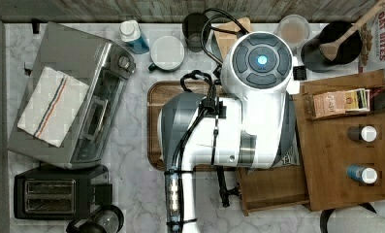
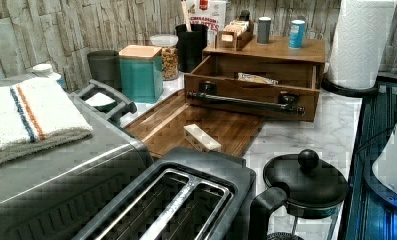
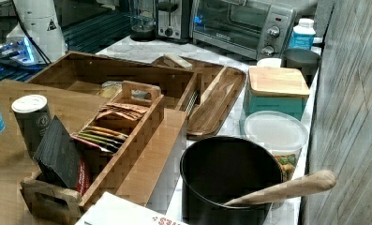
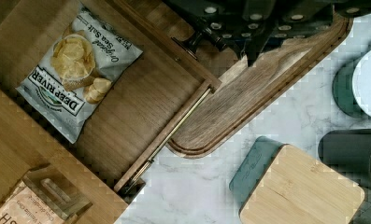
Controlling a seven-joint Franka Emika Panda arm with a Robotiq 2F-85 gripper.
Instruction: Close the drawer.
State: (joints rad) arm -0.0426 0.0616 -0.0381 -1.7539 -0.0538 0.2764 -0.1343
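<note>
open drawer [image 4: 127, 107] (chips [image 4: 75, 74] inside)

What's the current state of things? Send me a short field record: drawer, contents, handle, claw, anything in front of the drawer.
drawer: pulled open from the cabinet
contents: one chip bag lying flat on the drawer floor
handle: black bar across the drawer front, nothing on it in the left view
claw: above the drawer's front edge, finger state unclear
in front: wooden serving tray with a small pale block on it
task status: drawer not yet closed
</note>
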